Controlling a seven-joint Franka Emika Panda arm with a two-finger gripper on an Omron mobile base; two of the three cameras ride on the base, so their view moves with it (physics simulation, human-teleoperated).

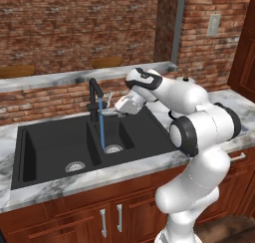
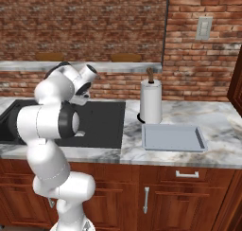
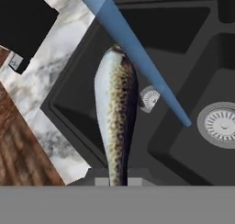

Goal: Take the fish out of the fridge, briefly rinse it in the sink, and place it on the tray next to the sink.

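The gripper (image 1: 121, 112) is closed on the fish (image 3: 114, 122), holding it over the right basin of the sink (image 1: 55, 152), just beside the blue water stream (image 1: 102, 125) from the faucet (image 1: 94, 100). The tray (image 2: 174, 137) lies unloaded on the counter (image 2: 217, 152), beside the paper-towel roll (image 2: 151, 101).

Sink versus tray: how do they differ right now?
The sink is black, deep and double-basined; the tray is pale grey-blue, shallow and single. Water streams into the sink, where the claw holds the fish; the tray holds nothing. Both are rectangular, on the marble counter.
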